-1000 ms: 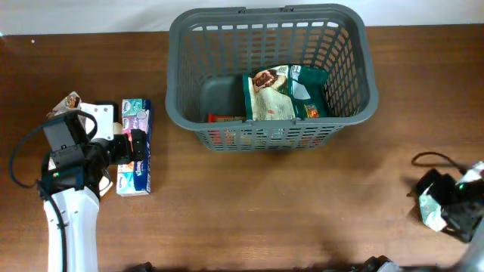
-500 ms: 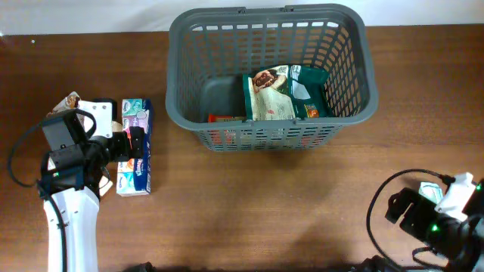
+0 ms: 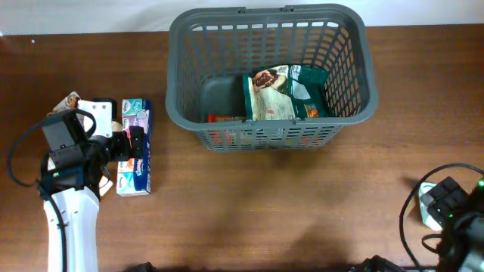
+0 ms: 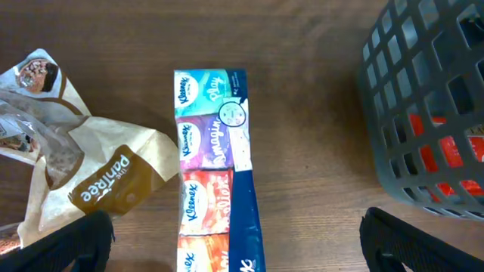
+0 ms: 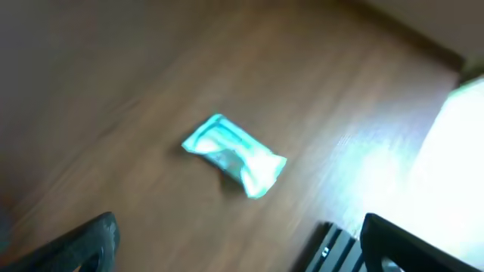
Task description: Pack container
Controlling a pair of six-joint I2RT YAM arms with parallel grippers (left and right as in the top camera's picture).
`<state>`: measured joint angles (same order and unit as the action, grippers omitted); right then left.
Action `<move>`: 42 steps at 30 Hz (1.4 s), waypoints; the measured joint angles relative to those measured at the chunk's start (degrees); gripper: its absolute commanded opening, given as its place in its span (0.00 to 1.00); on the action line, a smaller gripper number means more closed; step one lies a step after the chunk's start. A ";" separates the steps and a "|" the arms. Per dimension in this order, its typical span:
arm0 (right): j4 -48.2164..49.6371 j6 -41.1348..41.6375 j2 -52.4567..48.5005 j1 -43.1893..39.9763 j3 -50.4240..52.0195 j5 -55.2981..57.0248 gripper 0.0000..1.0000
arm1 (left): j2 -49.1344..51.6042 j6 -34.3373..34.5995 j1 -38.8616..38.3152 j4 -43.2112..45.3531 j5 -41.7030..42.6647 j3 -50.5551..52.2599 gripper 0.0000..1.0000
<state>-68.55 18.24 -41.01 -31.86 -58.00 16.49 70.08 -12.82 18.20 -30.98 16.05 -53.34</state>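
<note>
The container, a large dark grey slotted basket, stands at the back centre and holds green and white snack packets and a red packet. My left gripper is open, with a finger on each side of a long Kleenex tissue multipack lying on the table; the two also show in the overhead view, the gripper over the multipack. My right gripper is open and empty at the bottom right. A small teal packet lies on the table ahead of it.
A brown and white paper snack bag lies to the left of the tissue pack, touching it. The basket's corner rises at the right of the left wrist view. The table's edge and a bright floor lie beyond the teal packet.
My right arm has shifted about in the bottom right corner, first toward the front left, then back right. The right wrist view is motion-blurred. The left arm has not moved.
</note>
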 measured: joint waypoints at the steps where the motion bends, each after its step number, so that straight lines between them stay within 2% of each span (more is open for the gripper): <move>1: 1.38 1.70 -0.35 -1.57 2.67 1.22 0.99 | 0.00 0.00 0.00 0.02 0.00 0.00 0.99; 7: 3.56 13.60 -2.69 -10.56 10.23 5.18 0.99 | 0.00 0.00 0.00 0.04 0.00 0.00 0.99; 11: 8.92 20.41 -5.40 -12.66 14.05 7.04 0.99 | 0.00 0.00 0.00 0.07 0.00 0.00 0.99; 14: 14.58 21.77 -7.80 -12.76 16.48 7.67 0.99 | 0.00 0.00 0.00 0.07 0.00 0.00 0.99; 17: 20.20 19.56 -10.64 -12.81 17.92 7.69 0.99 | 0.00 0.00 0.00 -0.04 0.00 0.00 0.99; 25: 32.06 19.28 -21.22 -12.87 18.23 7.48 0.99 | 0.00 0.00 0.00 -1.33 0.00 0.00 0.99; 27: 35.71 17.14 -22.71 -12.96 18.34 4.15 0.99 | 0.00 0.00 0.00 -1.73 0.00 0.00 0.99; 31: 39.63 2.56 -24.85 -13.00 18.38 -4.68 0.98 | 0.00 0.00 0.00 -2.56 0.00 0.00 0.99; 34: 41.66 -4.28 -25.42 -13.00 18.40 -8.15 0.96 | 0.00 0.00 0.00 -2.67 0.00 0.00 0.99; 35: 42.10 -6.10 -25.59 -13.00 18.40 -8.94 0.93 | 0.00 0.00 0.00 -2.67 0.00 0.00 0.99; 36: 42.14 -8.09 -25.70 -13.00 18.40 -9.57 0.93 | 0.00 0.00 0.00 -2.67 0.00 0.00 0.99; 37: 42.12 -9.92 -25.73 -13.00 18.43 -10.05 0.99 | 0.00 0.00 0.00 -2.67 0.00 0.00 0.99; 42: 40.54 -18.51 -25.79 -13.00 18.45 -11.26 0.99 | 0.00 0.00 0.00 -2.67 0.00 0.00 0.99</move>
<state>-28.01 -0.27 -66.81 -44.86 -39.55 5.23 70.08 -12.82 18.20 -33.65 16.05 -53.34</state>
